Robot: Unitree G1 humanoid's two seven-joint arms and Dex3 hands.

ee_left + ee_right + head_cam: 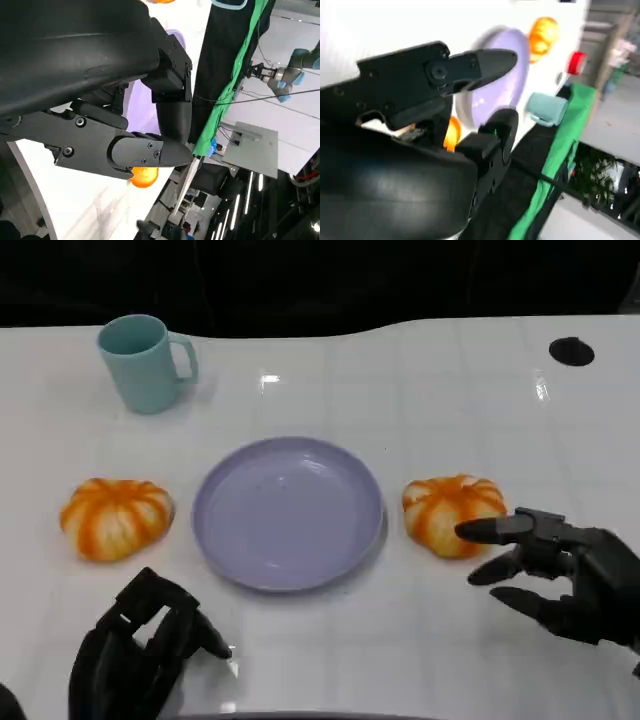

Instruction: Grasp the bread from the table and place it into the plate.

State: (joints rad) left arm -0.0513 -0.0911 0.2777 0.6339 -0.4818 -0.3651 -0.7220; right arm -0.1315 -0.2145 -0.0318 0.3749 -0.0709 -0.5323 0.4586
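Black right hand (560, 575) fingers spread, empty, by bread (453, 513); left hand (140, 650) curled, empty.

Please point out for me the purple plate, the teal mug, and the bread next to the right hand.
plate (288, 575), head view, on the bare near rim.
mug (137, 365), head view, on the middle of its body.
bread (447, 506), head view, on the top of the loaf beside the right hand (565, 575).

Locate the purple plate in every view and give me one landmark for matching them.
Head view: purple plate lies mid-table, between two orange breads.
Left wrist view: a strip of it shows behind the left hand.
Right wrist view: it lies beyond the right hand.
Landmark: the teal mug past the plate.
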